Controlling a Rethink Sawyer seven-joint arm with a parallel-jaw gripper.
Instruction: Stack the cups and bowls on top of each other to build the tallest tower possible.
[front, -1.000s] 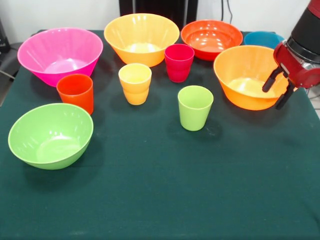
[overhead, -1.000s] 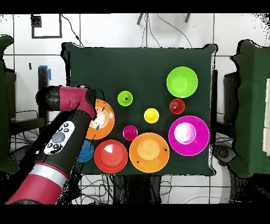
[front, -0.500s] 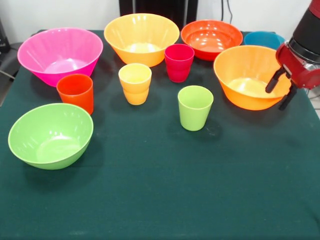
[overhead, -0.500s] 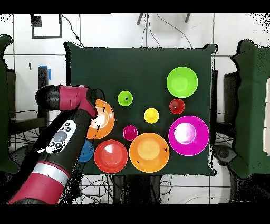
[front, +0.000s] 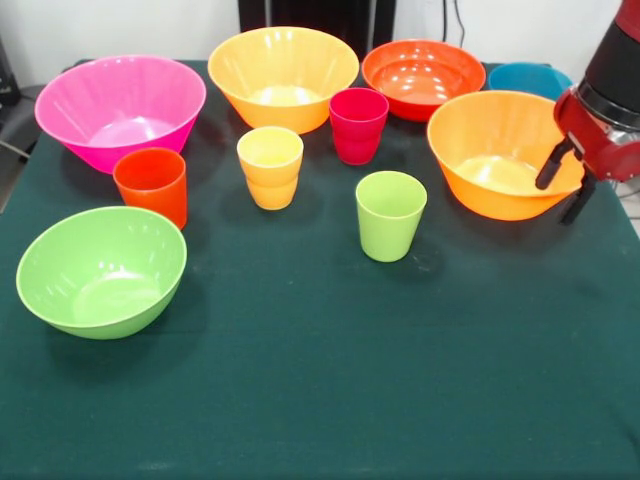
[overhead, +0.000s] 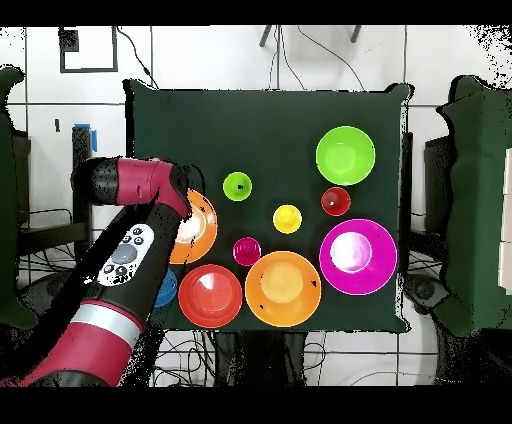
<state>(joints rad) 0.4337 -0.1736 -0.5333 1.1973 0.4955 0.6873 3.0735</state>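
Orange plastic is what the gripper (front: 569, 187) hangs beside: its two dark fingers are spread and hold nothing, one tip just inside the rim of the large flared orange bowl (front: 496, 152) at the front view's right and the other outside the wall, so the jaws seem to straddle the rim. No tower exists yet; every piece stands alone on the green table cloth (front: 330, 380). The second large orange bowl (front: 283, 76) sits at the back, the pink bowl (front: 119, 107) to its left, the round red-orange bowl (front: 423, 76) and small blue bowl (front: 525, 78) behind the gripper's bowl, and the lime green bowl (front: 101, 268) near the front left. The four cups are grouped in the middle: red-orange cup (front: 151, 185), yellow-orange cup (front: 270, 165), magenta-red cup (front: 358, 124), lime green cup (front: 390, 214). The step in hand looks like a rim pinch on the right-hand orange bowl. To do it well, the fingers should come low enough to catch the wall below the lip before closing, since the glossy flare could slide out of a shallow pinch. The lift ought to be straight up, clear of the blue bowl close behind, and the bowl carried level so it settles centred on whatever serves as the base.
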